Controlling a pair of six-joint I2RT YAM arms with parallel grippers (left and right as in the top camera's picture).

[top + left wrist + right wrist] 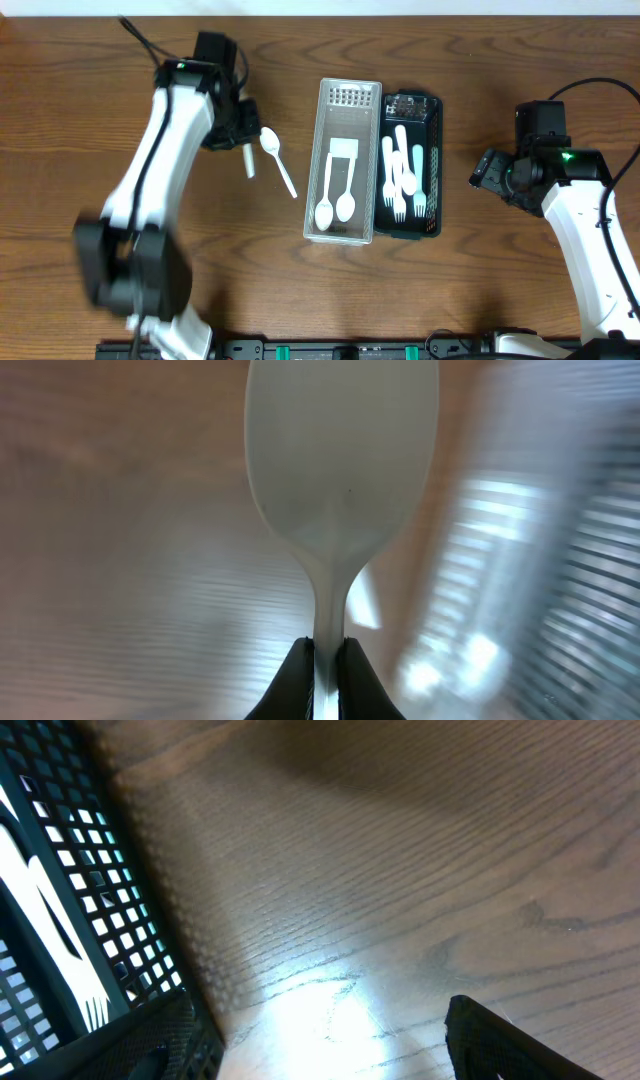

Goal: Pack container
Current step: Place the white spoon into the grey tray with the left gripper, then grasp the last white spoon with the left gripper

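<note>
My left gripper (326, 660) is shut on the handle of a white plastic spoon (340, 470), whose bowl points away from the jaws. In the overhead view this gripper (243, 140) is left of the clear tray (312, 150), and the held spoon (247, 162) shows as a short white stick. Another white spoon (280, 168) lies on the table beside it. The clear tray holds two white spoons (335, 208). The black basket (438, 170) next to it holds several white forks (403, 175). My right gripper (485, 172) is open and empty, right of the basket (60, 920).
The wooden table (500, 80) extends around both containers. The left arm's base and links (130, 270) stand at the front left. The right arm (600, 250) runs along the right edge.
</note>
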